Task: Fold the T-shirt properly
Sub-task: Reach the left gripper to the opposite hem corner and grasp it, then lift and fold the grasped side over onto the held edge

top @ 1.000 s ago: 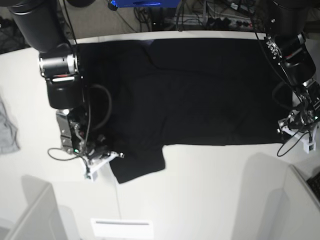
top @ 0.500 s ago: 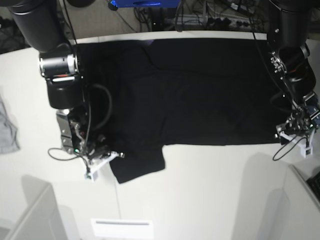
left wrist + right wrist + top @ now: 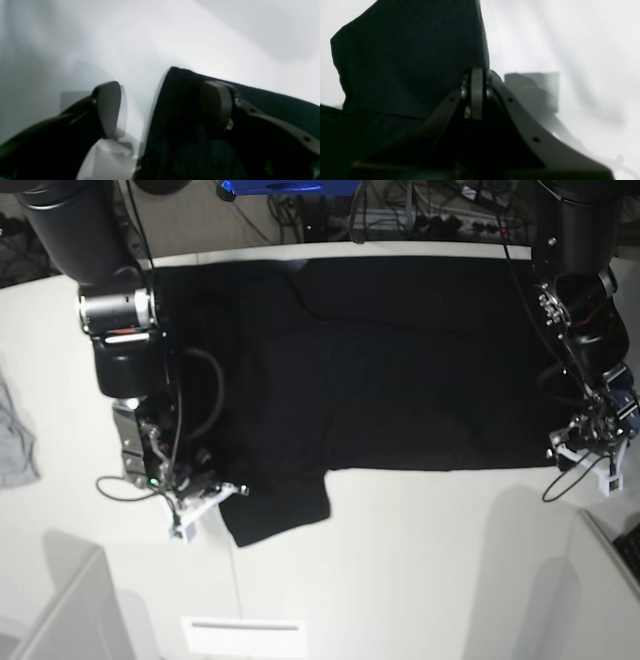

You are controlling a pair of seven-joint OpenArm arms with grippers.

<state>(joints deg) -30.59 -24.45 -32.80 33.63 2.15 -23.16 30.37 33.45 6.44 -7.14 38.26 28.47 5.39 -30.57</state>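
Note:
The black T-shirt (image 3: 400, 360) lies spread flat, plain side up, on the white table (image 3: 420, 560), with one sleeve (image 3: 280, 515) sticking out toward the front. In the right wrist view my right gripper (image 3: 477, 93) is shut, its pads pinched on the edge of that sleeve (image 3: 407, 62); the base view shows it as the right gripper (image 3: 215, 498) at the sleeve's left side. My left gripper (image 3: 162, 110) is open astride the shirt's front right corner (image 3: 180, 120): one pad (image 3: 215, 107) is over the cloth, the other over bare table. The base view has the left gripper (image 3: 582, 452) at that corner.
A small grey cloth (image 3: 15, 442) lies at the table's left edge. A white label (image 3: 243, 637) sits near the front edge. Grey bin walls rise at the front left (image 3: 60, 610) and front right (image 3: 612, 565). Cables run behind the table.
My left arm has shifted a little toward the shirt's front right corner, jaws still open. The right arm and the shirt have stayed put.

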